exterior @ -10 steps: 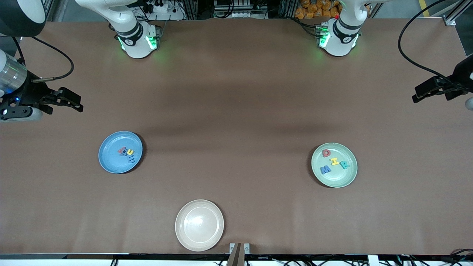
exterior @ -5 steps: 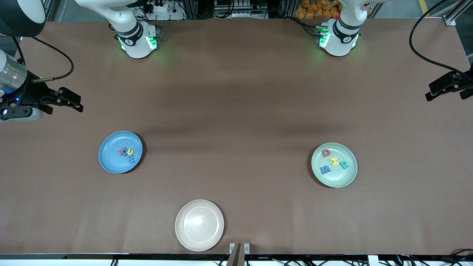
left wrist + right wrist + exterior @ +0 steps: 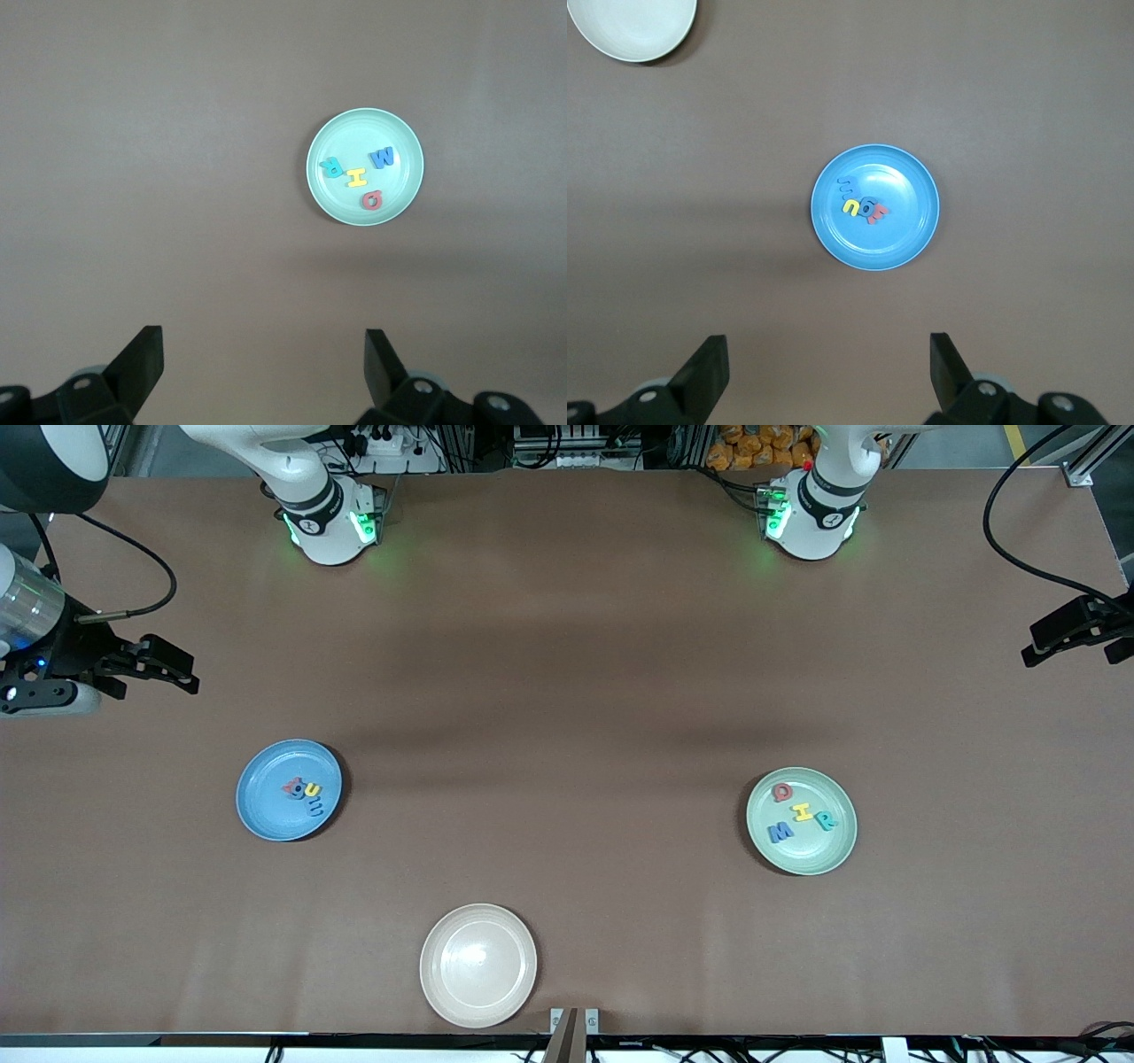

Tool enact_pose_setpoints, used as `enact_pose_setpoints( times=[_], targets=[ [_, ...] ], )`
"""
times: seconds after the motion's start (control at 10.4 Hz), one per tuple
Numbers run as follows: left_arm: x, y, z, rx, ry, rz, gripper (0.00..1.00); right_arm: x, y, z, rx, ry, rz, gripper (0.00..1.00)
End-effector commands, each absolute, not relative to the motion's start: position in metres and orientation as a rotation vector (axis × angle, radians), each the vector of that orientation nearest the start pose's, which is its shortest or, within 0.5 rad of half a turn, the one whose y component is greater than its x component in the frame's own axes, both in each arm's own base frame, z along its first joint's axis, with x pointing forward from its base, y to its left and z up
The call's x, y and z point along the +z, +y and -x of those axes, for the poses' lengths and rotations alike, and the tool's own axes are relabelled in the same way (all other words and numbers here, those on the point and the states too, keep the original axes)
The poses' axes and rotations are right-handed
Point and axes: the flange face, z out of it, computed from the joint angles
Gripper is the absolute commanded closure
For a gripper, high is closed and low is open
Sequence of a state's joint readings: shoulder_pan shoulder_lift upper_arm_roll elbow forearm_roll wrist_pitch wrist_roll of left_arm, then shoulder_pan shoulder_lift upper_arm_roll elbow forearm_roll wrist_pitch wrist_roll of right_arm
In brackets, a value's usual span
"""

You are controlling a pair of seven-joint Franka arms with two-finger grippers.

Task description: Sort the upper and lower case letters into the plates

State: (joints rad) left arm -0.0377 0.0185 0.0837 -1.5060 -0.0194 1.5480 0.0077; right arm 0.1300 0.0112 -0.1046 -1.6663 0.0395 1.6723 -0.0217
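Letters lie sorted: capitals in the mint plate (image 3: 802, 863), small ones in the blue plate (image 3: 266, 824), so nothing seems left to grasp. Left claw (image 3: 264, 354) and right claw (image 3: 829, 359) hang spread and empty high over the surface (image 3: 567, 691), each beyond its plate, apparently waiting.

Brown matte bench (image 3: 567, 691), wide and plain. Directly on it, three round plates, well apart. Sky blue plate (image 3: 266, 815) toward the right arm's end. Pale mint green plate (image 3: 828, 855) toward the left arm's end, about equally near to the front camera. Cream-beige plate (image 3: 478, 965) between these two, nearest to the front camera, close to the bench edge. Two white arm bases (image 3: 328, 522) standing along the farthest edge.
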Motion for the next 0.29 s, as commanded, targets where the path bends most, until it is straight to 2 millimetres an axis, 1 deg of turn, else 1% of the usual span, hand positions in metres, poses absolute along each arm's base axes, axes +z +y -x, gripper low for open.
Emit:
enact_pose_setpoints(
  times=[0.0, 0.19],
  targets=[
    [0.6473, 0.0248, -0.5561, -0.036, -0.036, 3.172, 0.0, 0.586, 0.0143, -0.5656, -0.01, -0.051, 3.089, 0.0],
    [0.6473, 0.0305, -0.5558, -0.037, -0.051, 3.173, 0.0, 0.5879, 0.0125, -0.5657, -0.02, -0.049, 3.089, 0.0]
  ],
)
